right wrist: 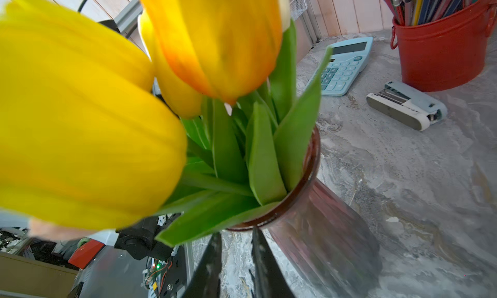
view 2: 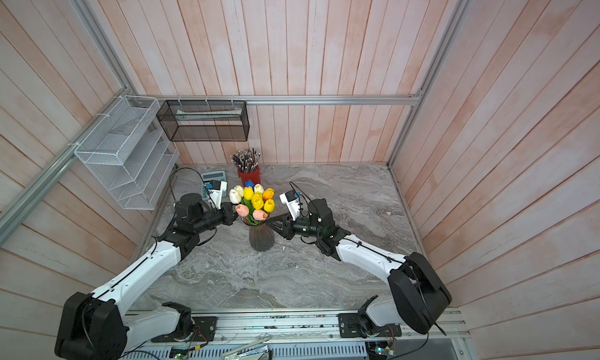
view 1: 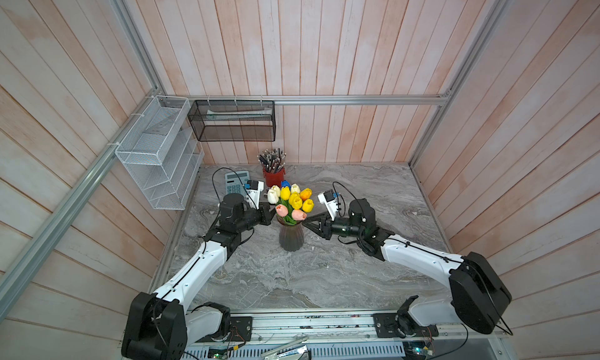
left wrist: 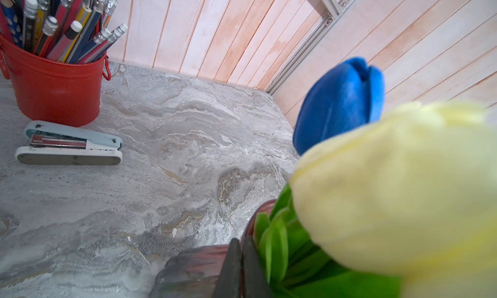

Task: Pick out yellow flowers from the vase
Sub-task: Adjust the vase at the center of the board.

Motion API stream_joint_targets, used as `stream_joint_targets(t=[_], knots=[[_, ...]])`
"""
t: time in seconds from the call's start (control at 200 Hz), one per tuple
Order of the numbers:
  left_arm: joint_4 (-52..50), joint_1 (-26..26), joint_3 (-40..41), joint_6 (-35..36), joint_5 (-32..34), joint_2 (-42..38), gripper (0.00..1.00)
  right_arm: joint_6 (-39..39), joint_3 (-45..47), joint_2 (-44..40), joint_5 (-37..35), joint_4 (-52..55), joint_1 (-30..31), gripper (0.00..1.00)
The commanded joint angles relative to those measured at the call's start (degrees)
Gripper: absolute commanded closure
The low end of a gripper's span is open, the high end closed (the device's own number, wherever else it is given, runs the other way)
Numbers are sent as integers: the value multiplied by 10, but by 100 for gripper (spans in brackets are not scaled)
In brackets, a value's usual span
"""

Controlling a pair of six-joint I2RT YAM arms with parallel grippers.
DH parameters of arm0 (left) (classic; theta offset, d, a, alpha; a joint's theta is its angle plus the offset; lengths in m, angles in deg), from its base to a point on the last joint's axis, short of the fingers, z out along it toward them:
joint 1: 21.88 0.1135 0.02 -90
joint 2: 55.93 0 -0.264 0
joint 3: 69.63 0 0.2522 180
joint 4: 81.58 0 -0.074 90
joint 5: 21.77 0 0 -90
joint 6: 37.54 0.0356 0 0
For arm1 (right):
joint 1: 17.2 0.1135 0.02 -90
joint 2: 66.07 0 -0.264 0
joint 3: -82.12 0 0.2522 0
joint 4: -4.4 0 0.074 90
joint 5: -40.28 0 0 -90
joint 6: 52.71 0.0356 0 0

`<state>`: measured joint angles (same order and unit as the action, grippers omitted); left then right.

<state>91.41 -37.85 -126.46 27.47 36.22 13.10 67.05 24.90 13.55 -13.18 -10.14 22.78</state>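
Note:
The dark ribbed vase (view 1: 291,238) (view 2: 261,240) stands mid-table and holds a bunch of tulips. The yellow flowers (view 1: 295,201) (view 2: 257,201) sit in the middle of the bunch, one of them orange-tinged (right wrist: 220,41). In the right wrist view they fill the frame close up (right wrist: 80,135). My left gripper (view 1: 272,213) (left wrist: 242,245) is at the vase's left side, shut on its rim (left wrist: 258,213). My right gripper (view 1: 305,225) (right wrist: 236,234) is at the vase's right side just under the rim. It is narrowly open with only table showing between the fingers.
White (view 1: 272,196), pink (view 1: 282,209) and blue (left wrist: 341,100) tulips share the vase. Behind it stand a red cup of pencils (view 1: 273,176), a calculator (view 1: 235,181) and a stapler (left wrist: 70,143). A white wire rack (view 1: 159,153) and a black mesh basket (view 1: 232,119) hang on the walls.

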Motion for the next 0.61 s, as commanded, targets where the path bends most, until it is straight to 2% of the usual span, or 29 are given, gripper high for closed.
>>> stream_joint_targets(t=[0.0,0.22,0.31,0.38,0.47,0.6], knots=[[-4,-11,-12,16,-50,17,94,18,11,-11,-30,-47,8,78],[15,-6,-21,13,-72,38,93,22,21,-15,-38,-54,11,77],[10,0,-28,7,-58,42,93,8,20,-22,-41,-31,11,77],[-2,19,-29,-15,-26,36,89,-18,16,-35,-51,5,11,72],[-5,58,-16,-45,-22,14,83,-51,16,-56,-64,46,1,68],[-36,84,-6,-40,-15,-32,69,-42,19,-72,-23,49,-46,68]])
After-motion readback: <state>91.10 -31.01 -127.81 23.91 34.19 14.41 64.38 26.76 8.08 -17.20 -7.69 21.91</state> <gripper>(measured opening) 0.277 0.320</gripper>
